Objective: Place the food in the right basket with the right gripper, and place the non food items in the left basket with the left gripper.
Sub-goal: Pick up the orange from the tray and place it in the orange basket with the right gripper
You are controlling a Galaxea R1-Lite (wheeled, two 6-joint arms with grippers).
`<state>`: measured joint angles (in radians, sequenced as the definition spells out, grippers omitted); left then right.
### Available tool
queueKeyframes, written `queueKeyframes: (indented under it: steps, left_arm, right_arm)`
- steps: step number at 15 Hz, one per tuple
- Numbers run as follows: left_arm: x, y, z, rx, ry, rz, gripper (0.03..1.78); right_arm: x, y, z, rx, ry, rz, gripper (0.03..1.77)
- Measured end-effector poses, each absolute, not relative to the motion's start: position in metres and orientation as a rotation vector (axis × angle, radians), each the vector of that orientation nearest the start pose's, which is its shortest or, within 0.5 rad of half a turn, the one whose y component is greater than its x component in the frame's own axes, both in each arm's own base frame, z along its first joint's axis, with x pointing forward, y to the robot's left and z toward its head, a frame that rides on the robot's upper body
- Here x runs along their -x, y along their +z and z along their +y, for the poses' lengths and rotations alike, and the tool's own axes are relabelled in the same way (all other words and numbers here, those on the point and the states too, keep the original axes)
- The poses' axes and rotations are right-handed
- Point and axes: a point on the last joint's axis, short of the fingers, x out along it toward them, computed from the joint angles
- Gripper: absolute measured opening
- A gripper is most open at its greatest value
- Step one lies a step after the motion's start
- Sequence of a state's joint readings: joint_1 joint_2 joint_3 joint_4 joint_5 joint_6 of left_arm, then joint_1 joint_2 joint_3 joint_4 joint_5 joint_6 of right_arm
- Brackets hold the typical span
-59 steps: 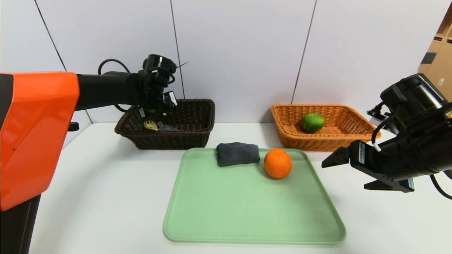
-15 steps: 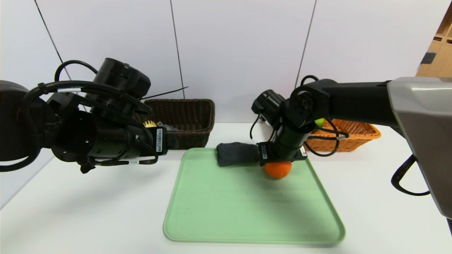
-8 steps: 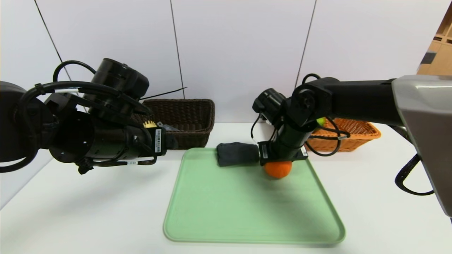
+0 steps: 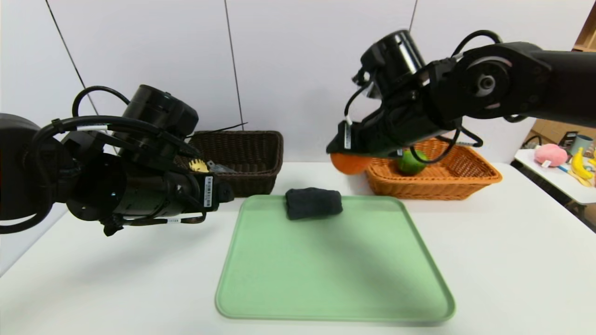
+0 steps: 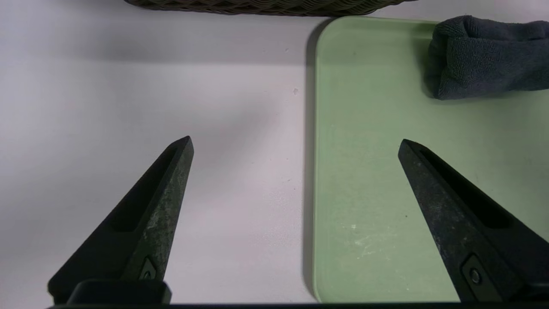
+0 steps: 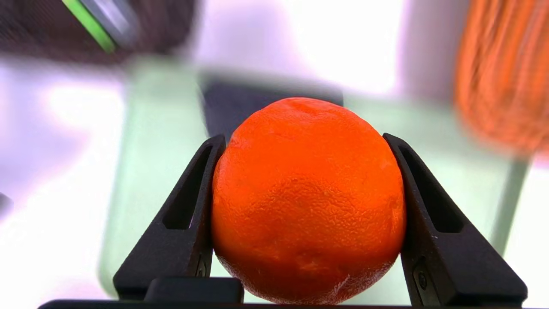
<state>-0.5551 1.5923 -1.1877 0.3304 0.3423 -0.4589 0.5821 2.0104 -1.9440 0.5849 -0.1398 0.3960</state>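
Head view: right gripper (image 4: pixel 347 156) aloft, jaws clamped on orange (image 4: pixel 348 164), just short of tan basket (image 4: pixel 470 179). Green citrus (image 4: pixel 411 162) already in it. Dark basket (image 4: pixel 253 160) holds yellow fork-spoon (image 4: pixel 199 164). Towel (image 4: pixel 313 203) left on green tray (image 4: pixel 335 298).

Left wrist view: left gripper (image 5: pixel 296 143) jaws wide apart, empty, over tray edge (image 5: pixel 317 171); towel (image 5: pixel 484 58) ahead.

Right wrist view: orange (image 6: pixel 308 201) gripped on both sides.

Judgement: orange drop and towel transfer outstanding.

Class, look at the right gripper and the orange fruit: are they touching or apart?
Touching. The right wrist view shows both fingers of the right gripper pressed against the sides of the orange, no gap on either side.
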Motion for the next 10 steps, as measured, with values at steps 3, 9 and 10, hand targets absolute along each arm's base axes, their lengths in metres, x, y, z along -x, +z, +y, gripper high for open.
queueKeyframes:
  steps: [3,9,10]
  left_arm:
    - [-0.237,0.234,-0.138,0.131,-0.058,0.669,1.69]
    - [-0.236,0.234,-0.138,0.13,-0.058,0.67,1.69]
    - [-0.236,0.234,-0.138,0.129,-0.057,0.669,1.69]
  right_arm:
    - [-0.352,0.297,0.186,-0.132,0.184,0.405,1.13]
    - [-0.403,0.265,0.136,-0.128,0.011,0.407,1.13]
    - [-0.408,0.255,0.133,-0.125,-0.002,0.43,1.13]
